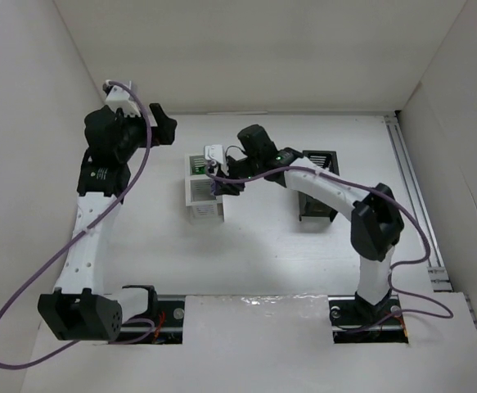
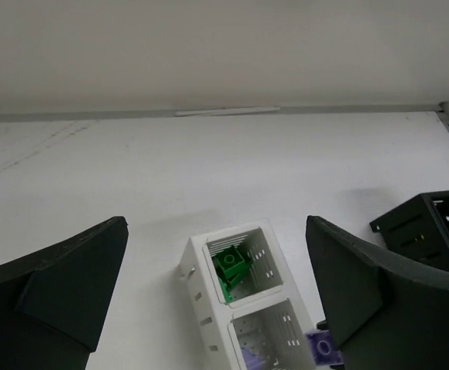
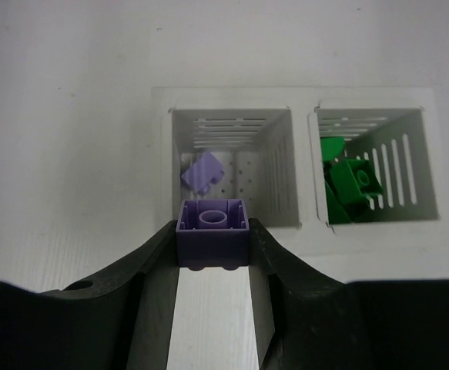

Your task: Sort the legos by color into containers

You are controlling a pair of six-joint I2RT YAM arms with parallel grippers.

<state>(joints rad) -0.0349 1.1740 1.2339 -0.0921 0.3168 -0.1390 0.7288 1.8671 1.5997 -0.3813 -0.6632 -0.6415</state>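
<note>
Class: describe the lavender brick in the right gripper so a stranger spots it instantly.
Find the white slatted two-compartment plastic box. By its rim, the right gripper clamps a square lavender plastic brick. The other lavender piece lies loose inside.

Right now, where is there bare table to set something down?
Bare table lies between the white box and the near edge, and between that box and the left arm. Crowded: over the white box, where the right gripper holds a purple brick, its arm spanning the gap to the black box.
</note>
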